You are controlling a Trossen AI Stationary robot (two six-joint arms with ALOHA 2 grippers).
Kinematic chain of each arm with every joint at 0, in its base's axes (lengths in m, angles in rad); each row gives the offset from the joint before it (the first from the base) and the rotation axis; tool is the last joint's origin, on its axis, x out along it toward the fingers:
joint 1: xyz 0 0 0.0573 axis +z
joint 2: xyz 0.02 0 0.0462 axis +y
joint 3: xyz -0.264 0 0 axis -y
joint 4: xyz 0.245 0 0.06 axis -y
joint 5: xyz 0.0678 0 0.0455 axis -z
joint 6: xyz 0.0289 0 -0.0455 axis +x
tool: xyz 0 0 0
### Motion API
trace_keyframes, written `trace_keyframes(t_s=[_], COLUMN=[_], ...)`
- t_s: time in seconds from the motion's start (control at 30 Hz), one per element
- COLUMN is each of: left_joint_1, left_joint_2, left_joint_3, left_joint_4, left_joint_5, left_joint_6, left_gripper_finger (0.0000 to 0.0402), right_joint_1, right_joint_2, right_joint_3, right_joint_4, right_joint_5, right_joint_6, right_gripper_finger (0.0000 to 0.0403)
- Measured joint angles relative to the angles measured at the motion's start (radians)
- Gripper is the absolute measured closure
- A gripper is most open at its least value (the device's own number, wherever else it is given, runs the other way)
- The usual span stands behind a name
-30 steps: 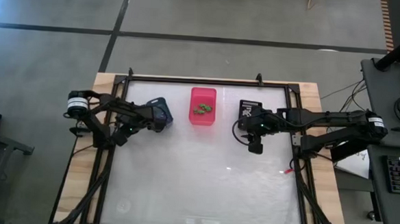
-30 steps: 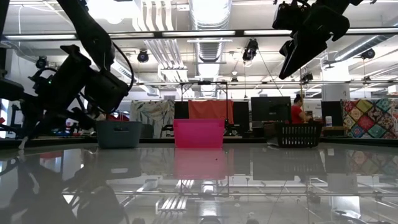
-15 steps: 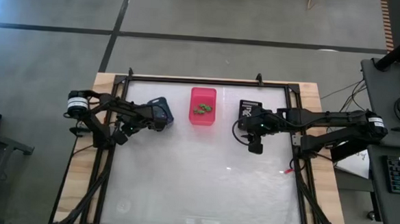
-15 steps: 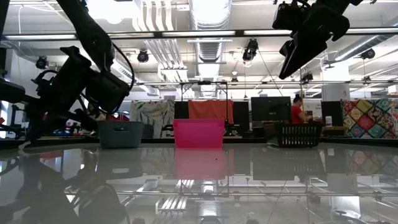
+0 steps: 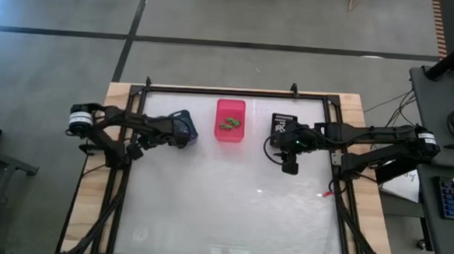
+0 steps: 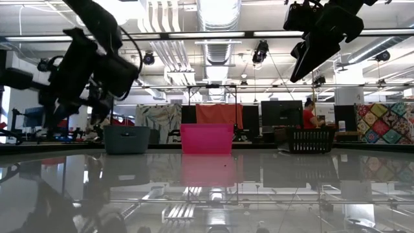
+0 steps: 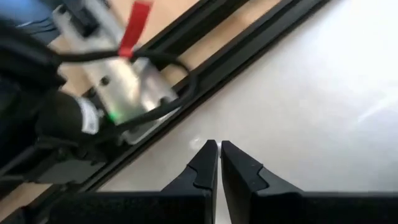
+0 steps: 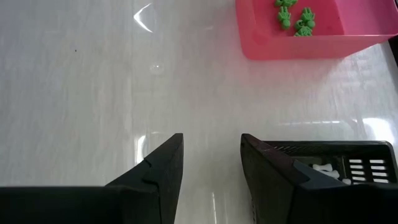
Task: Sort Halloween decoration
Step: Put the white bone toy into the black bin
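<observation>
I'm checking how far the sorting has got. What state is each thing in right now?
Left gripper: shut, empty, raised beside the blue-grey bin.
Right gripper: open, empty, above the table by the black bin.
Pink bin: upright, holds green trinkets.
Black bin: holds white trinkets.

Small green trinkets (image 8: 296,17) clustered loose inside pink bin (image 8: 261,46), white trinkets (image 8: 323,168) lying in black bin (image 8: 367,149)

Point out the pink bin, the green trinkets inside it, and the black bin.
pink bin (image 5: 219,133): high view, on its left wall.
green trinkets (image 8: 297,17): right wrist view, on the cluster's middle.
black bin (image 8: 323,149): right wrist view, on its near rim.
</observation>
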Motion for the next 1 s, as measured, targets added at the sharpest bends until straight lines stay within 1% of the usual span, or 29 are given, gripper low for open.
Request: trace_keyframes(t_s=[0.27,0.37,0.5,0.6,0.7,0.8,0.87,0.93,1.0], left_joint_1=[-0.034,-0.055,-0.09,-0.124,-0.148,-0.165,-0.166,-0.16,-0.153], left_joint_2=[-0.066,-0.074,-0.055,-0.025,0.016,0.079,0.131,0.193,0.264], left_joint_3=[0.144,0.23,0.378,0.494,0.605,0.698,0.754,0.813,0.882], left_joint_4=[-0.145,-0.138,-0.122,-0.066,0.101,0.375,0.594,0.781,0.887], left_joint_5=[-0.141,-0.24,-0.368,-0.465,-0.531,-0.549,-0.518,-0.45,-0.417], left_joint_6=[0.064,0.15,0.286,0.407,0.629,0.949,1.183,1.39,1.5], left_gripper_finger=[0.0401,0.0401,0.0401,0.0401,0.0401,0.0401,0.0401,0.0401,0.0401], right_joint_1=[0.0,0.0,0.0,0.0,0.0,0.0,0.0,0.0,0.0], right_joint_2=[0.0,-0.001,-0.016,-0.046,-0.095,-0.166,-0.225,-0.289,-0.358], right_joint_3=[0.0,0.0,0.0,0.0,0.0,0.0,0.0,0.0,0.0], right_joint_4=[-0.005,-0.037,-0.099,-0.17,-0.239,-0.275,-0.279,-0.285,-0.286], right_joint_5=[0.0,0.0,0.0,0.0,0.0,0.011,0.028,0.035,0.036], right_joint_6=[0.016,0.024,0.03,0.05,0.085,0.138,0.172,0.208,0.249], right_gripper_finger=[0.025,0.025,0.025,0.025,0.025,0.025,0.025,0.025,0.025])
